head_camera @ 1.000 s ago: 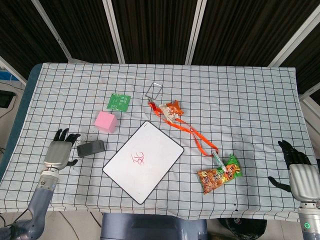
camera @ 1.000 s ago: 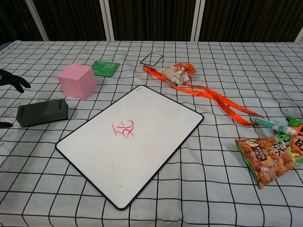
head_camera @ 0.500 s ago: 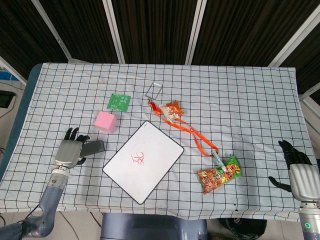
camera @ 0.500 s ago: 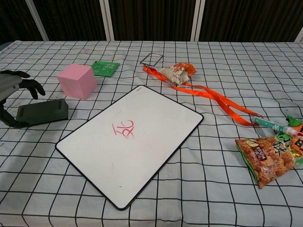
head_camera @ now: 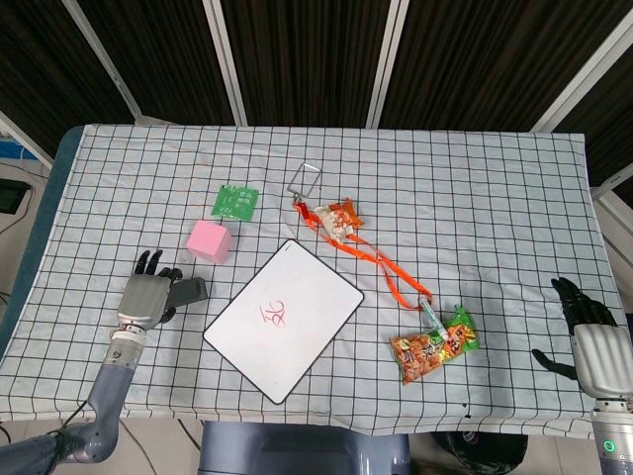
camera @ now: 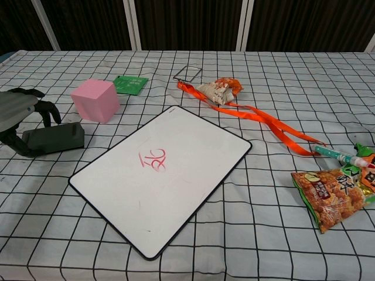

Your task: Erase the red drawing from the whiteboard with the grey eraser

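The grey eraser (head_camera: pixel 188 290) (camera: pixel 55 139) lies flat on the checked cloth, left of the whiteboard (head_camera: pixel 297 341) (camera: pixel 187 193). A small red drawing (head_camera: pixel 269 315) (camera: pixel 153 160) sits near the board's middle. My left hand (head_camera: pixel 146 297) (camera: pixel 17 111) arches over the eraser's left end, fingers down behind it and thumb in front; I see no firm grip. My right hand (head_camera: pixel 593 341) hovers above the table's right front corner with fingers spread and nothing in it; the chest view does not show it.
A pink cube (head_camera: pixel 210 240) (camera: pixel 95 100) stands just behind the eraser, a green packet (head_camera: pixel 235 202) (camera: pixel 130 84) further back. An orange lanyard (head_camera: pixel 381 265) (camera: pixel 263 120) runs from a snack packet (head_camera: pixel 336 220) toward a snack bag (head_camera: pixel 420 354) (camera: pixel 328 196) right of the board.
My left hand has moved right and come down over the eraser's left end, fingers now straddling it. The eraser, board and right hand have not moved.
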`<move>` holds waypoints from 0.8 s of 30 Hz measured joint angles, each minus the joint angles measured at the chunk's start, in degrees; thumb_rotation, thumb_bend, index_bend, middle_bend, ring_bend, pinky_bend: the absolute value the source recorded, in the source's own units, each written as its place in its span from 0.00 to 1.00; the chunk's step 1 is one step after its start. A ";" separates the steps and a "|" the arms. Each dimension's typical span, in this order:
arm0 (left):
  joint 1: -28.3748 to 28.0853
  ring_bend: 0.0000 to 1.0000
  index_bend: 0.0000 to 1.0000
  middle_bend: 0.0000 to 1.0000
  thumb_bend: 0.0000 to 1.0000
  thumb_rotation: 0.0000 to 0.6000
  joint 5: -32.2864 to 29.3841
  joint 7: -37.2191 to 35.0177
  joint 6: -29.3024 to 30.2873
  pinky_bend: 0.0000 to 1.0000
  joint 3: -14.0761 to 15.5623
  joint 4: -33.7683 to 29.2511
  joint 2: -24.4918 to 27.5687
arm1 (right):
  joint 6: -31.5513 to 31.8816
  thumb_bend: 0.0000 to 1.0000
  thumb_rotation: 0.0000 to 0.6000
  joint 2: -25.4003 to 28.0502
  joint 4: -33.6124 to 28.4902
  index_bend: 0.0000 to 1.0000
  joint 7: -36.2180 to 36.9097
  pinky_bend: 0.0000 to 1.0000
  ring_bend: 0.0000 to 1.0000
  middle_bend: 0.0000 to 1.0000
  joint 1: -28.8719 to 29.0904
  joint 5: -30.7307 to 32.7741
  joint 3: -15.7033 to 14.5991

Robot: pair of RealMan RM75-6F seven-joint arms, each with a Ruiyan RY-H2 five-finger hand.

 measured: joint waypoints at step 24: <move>-1.14 0.01 0.38 0.44 0.36 1.00 0.19 0.69 1.31 0.00 -0.98 -6.18 2.58 | -0.18 0.15 1.00 0.07 -0.17 0.01 0.18 0.22 0.21 0.12 0.03 -0.04 -0.13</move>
